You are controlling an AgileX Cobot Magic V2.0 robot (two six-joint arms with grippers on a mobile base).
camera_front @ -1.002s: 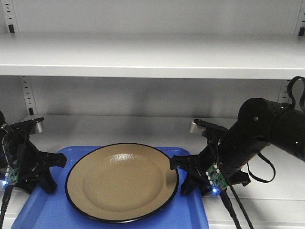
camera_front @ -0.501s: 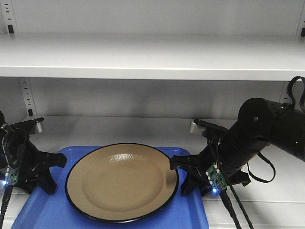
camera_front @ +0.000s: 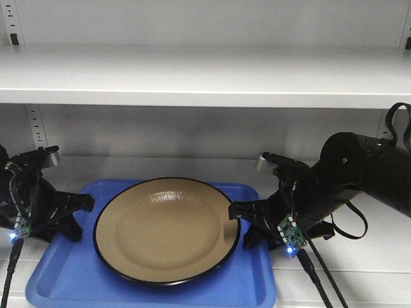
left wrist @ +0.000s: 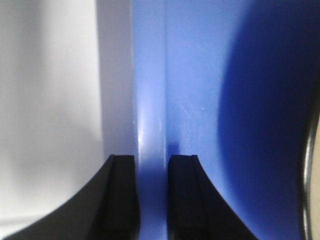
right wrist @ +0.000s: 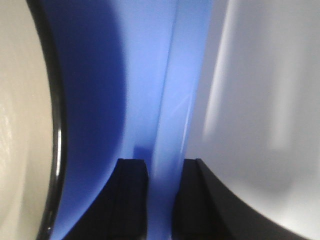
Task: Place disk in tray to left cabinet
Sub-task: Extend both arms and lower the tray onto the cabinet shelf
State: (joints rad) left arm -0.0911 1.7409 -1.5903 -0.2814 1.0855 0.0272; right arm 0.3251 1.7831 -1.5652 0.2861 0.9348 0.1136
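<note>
The tan disk point(camera_front: 167, 230) with its thin black rim lies flat in the blue tray point(camera_front: 64, 282), on the lower shelf point(camera_front: 160, 168) of the left cabinet. My left gripper point(camera_front: 80, 215) is shut on the tray's left rim. In the left wrist view the rim point(left wrist: 150, 100) passes between the fingers of the gripper point(left wrist: 151, 160), and the disk's edge point(left wrist: 312, 175) shows at far right. My right gripper point(camera_front: 243, 224) is shut on the tray's right rim. Seen from the right wrist, that gripper point(right wrist: 164, 162) pinches the blue rim point(right wrist: 170, 75), with the disk point(right wrist: 20, 125) at left.
An upper white shelf point(camera_front: 205, 77) spans the cabinet above the tray. Perforated peg strips point(camera_front: 36, 128) run up the back corners. Bare shelf point(camera_front: 372, 256) lies right of the tray, under my right arm point(camera_front: 359, 173) and its cables.
Both grippers have carried the tray and disk forward, deeper onto the lower shelf. The grip on both rims is unchanged.
</note>
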